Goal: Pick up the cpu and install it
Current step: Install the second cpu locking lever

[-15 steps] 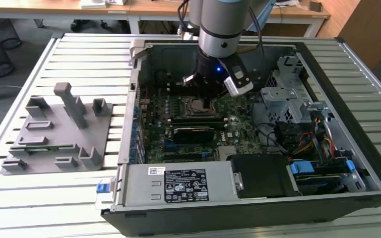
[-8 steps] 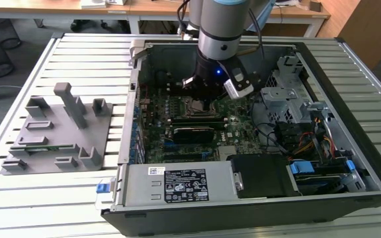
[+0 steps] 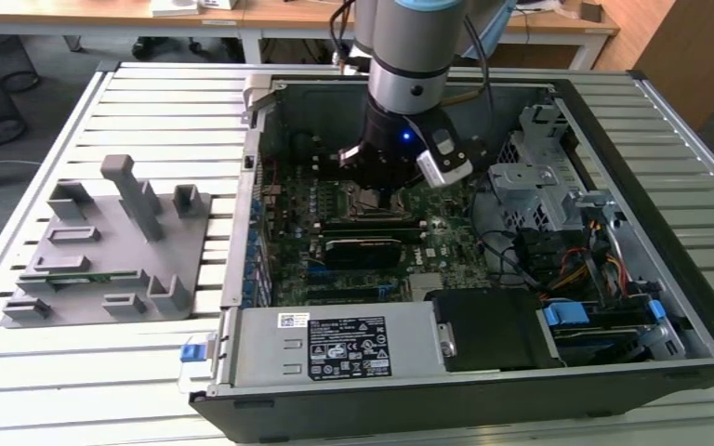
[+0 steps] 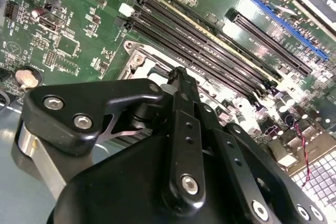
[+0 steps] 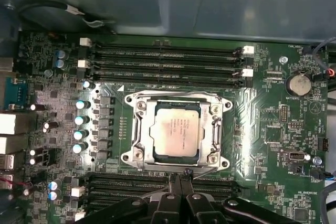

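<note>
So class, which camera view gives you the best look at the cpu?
The first wrist view: the cpu faces the camera, its whole silvery top lying in the socket frame, slightly askew. In the second wrist view the end effector covers most of the socket. In the exterior view the arm stands over that spot.

Exterior view: arm [image 3: 413,56] cut off by the upper edge, and its wrist blocks the socket area. Second wrist view: gripper [image 4: 179,74] body covers most of the socket [image 4: 137,59] (cpu can't be made out there).
</note>
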{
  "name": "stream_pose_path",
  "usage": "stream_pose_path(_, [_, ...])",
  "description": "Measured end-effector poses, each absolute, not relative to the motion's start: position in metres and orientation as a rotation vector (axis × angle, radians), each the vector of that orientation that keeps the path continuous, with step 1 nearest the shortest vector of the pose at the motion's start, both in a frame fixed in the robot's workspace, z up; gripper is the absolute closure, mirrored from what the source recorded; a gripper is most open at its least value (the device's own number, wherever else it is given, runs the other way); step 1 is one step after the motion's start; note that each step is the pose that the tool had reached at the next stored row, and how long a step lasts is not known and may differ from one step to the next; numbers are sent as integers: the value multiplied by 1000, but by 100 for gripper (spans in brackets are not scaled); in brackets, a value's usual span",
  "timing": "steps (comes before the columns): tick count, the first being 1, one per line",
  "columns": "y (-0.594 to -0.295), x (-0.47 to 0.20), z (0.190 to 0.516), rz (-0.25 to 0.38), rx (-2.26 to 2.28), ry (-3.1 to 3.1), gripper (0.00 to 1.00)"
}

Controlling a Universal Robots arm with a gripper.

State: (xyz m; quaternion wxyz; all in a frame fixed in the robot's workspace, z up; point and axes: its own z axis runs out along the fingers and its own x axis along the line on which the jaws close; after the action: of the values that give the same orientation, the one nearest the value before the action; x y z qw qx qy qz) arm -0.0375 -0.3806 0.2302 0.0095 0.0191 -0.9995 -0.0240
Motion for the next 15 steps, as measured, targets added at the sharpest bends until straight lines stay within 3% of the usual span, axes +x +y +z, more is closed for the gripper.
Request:
stream_pose_path(4, [-384,-39,230,-132,60,-3120,89])
stream_pose_path(15, [-391,-49,230,-134,60,-3120,89])
